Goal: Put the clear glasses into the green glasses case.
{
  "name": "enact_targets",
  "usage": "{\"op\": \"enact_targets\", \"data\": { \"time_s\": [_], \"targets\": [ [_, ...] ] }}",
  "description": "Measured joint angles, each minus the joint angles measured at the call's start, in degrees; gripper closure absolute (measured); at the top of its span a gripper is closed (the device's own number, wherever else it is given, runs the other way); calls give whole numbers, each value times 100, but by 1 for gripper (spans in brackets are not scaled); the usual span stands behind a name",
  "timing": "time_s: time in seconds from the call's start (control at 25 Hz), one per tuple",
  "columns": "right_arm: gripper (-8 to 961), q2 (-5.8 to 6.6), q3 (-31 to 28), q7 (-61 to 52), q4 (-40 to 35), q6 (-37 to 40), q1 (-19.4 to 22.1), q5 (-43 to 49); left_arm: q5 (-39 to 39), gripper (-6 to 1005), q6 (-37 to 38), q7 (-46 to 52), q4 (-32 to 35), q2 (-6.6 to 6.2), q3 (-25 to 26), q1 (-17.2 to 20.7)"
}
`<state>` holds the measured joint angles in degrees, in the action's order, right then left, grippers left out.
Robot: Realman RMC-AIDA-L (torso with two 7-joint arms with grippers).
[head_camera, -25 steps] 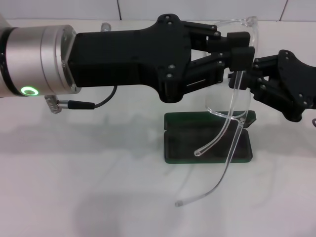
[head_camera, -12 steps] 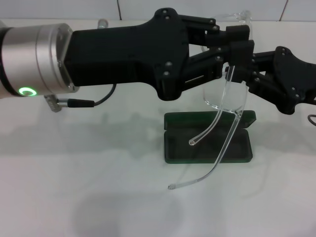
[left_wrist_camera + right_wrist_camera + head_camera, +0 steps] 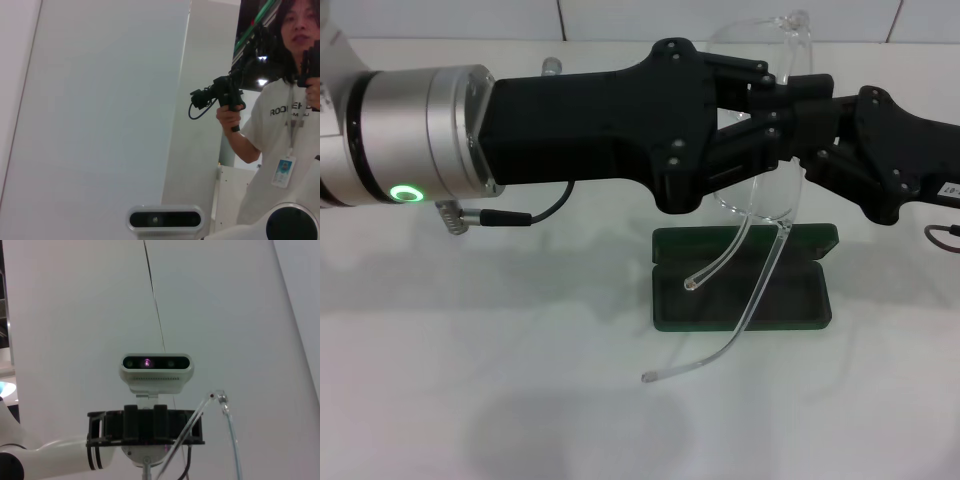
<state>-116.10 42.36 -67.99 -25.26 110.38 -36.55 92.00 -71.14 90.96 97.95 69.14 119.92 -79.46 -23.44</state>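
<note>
Both grippers meet upper right of head frame: left gripper (image 3: 798,92) and right gripper (image 3: 820,135) clamped on clear glasses (image 3: 760,190), arms dangling unfolded. Green glasses case (image 3: 741,276) open directly below. I'd fold arms first, then lower level.

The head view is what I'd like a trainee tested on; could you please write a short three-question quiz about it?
1. True or false: the dark green rectangular hard glasses case lies open on the table.
2. The transparent plastic clear glasses are: A) in the case, B) held above it, C) on the table.
3. Which grippers meet at the glasses?

Key: 1 true. 2 B. 3 both, the left gripper and the right gripper.
</note>
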Motion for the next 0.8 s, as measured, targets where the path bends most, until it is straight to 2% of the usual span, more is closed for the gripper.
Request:
{"op": "enact_targets", "data": {
  "time_s": [0.08, 0.8],
  "targets": [
    [875, -1, 0, 2, 5, 0, -6, -4, 3, 859, 0, -53, -29, 1, 0, 1],
    [875, -9, 89, 12, 69, 84, -10, -77, 296, 860, -34, -590, -475, 5, 52, -47]
  ]
}}
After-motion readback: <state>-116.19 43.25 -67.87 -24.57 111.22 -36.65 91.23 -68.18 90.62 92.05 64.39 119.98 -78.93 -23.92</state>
